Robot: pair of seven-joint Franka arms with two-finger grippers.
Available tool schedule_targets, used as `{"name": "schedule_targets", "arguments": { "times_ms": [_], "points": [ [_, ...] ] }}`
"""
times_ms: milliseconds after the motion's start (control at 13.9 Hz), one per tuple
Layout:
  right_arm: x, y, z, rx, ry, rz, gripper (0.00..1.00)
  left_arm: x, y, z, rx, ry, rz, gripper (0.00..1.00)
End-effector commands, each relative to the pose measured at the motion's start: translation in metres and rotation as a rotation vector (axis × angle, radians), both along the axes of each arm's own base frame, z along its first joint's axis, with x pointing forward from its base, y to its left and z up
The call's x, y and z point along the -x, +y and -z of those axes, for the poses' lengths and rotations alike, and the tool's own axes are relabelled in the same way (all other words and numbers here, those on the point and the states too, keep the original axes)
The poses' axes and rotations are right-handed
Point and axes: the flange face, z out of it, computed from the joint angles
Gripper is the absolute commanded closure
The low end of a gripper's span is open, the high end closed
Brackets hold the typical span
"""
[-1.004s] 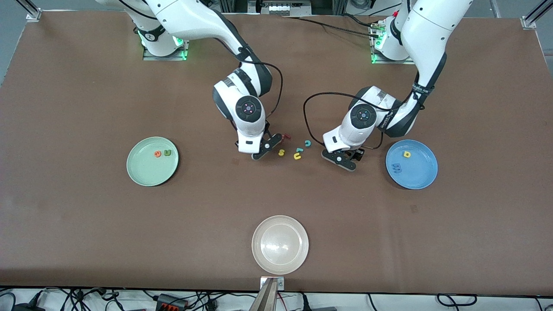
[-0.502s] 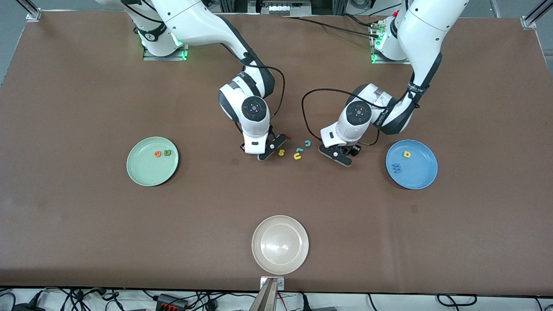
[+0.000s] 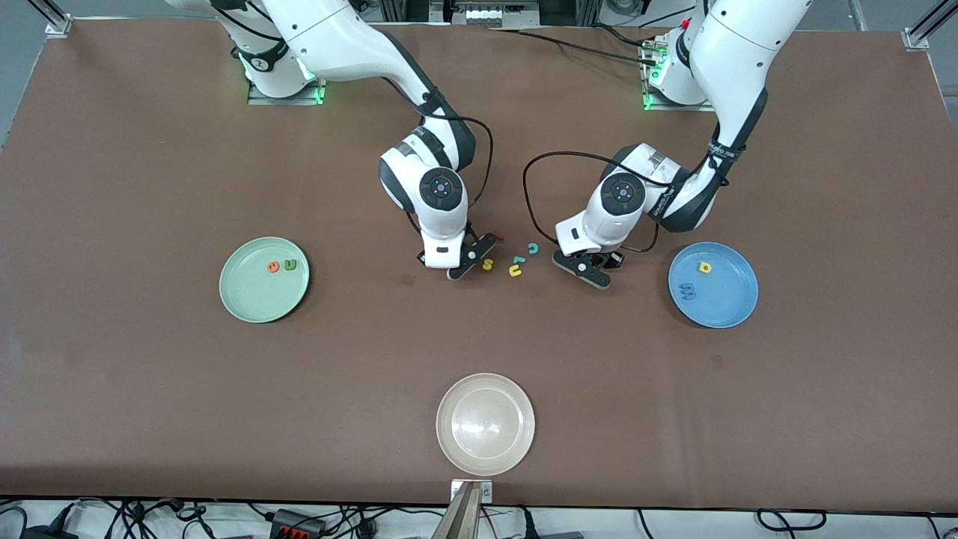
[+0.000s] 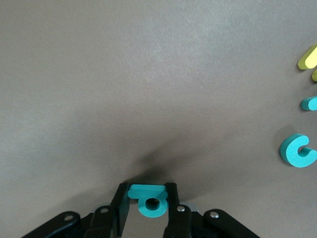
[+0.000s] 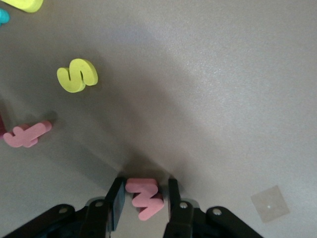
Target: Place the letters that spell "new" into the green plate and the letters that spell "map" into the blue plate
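1. left gripper (image 4: 147, 201) clamps the teal p (image 4: 148, 200) on the counter (image 3: 150, 150), near the blue plate (image 3: 730, 311).
2. right gripper (image 5: 143, 198) is closing around the w (image 5: 144, 197), not yet seated.
3. next: lift both, carry w to the green plate (image 3: 247, 299).

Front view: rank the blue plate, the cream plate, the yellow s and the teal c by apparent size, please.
1. cream plate, though it lies nearest the camera, which may flatter it.
2. blue plate, only slightly smaller.
3. yellow s and teal c: tiny, too alike to separate.
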Motion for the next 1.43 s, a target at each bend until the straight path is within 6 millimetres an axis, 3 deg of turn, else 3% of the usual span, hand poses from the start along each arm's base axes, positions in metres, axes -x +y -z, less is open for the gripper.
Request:
{"name": "schedule_targets", "arguments": {
  "times_ms": [0,143,215,287,430,573,789,860,1004,1075,1147,1219,1362],
  "points": [
    [0.001,0.002,0.006,0.008,0.002,-0.02,0.8,-0.026,0.032,-0.042,-0.02,-0.051,0.021,0.89],
    [-0.003,-0.002,0.0,0.009,0.003,-0.001,0.87,-0.062,0.074,-0.074,-0.049,-0.037,0.043,0.89],
    [-0.009,-0.015,-0.008,0.031,0.021,0.019,0.89,-0.075,0.087,-0.088,-0.069,-0.01,0.073,0.89],
    [-0.022,-0.039,-0.013,0.082,0.043,0.057,0.92,-0.089,0.106,-0.103,-0.09,0.021,0.094,0.89],
    [-0.047,-0.081,-0.028,0.148,0.049,0.135,0.92,-0.107,0.155,-0.113,-0.102,0.057,0.082,0.89],
    [-0.074,-0.142,-0.046,0.245,0.068,0.261,0.92,-0.114,0.21,-0.097,-0.093,0.09,0.046,0.89],
    [-0.103,-0.229,-0.073,0.331,0.099,0.412,0.92,-0.113,0.246,-0.071,-0.078,0.131,0.025,0.88],
    [-0.106,-0.252,-0.078,0.339,0.111,0.448,0.92,-0.113,0.252,-0.065,-0.072,0.129,0.019,0.88],
    [-0.112,-0.316,-0.084,0.316,0.138,0.551,0.92,-0.112,0.272,-0.053,-0.053,0.106,0.021,0.86],
    [-0.116,-0.351,-0.086,0.307,0.155,0.6,0.92,-0.112,0.28,-0.046,-0.046,0.107,0.029,0.76],
    [-0.115,-0.373,-0.084,0.302,0.169,0.626,0.92,-0.112,0.284,-0.046,-0.043,0.105,0.032,0.45],
    [-0.115,-0.384,-0.082,0.302,0.176,0.643,0.92,-0.114,0.284,-0.052,-0.044,0.095,0.033,0.22],
    [-0.113,-0.414,-0.067,0.259,0.192,0.717,0.92,-0.119,0.277,-0.068,-0.046,0.068,0.039,0.0]
  ]
}}
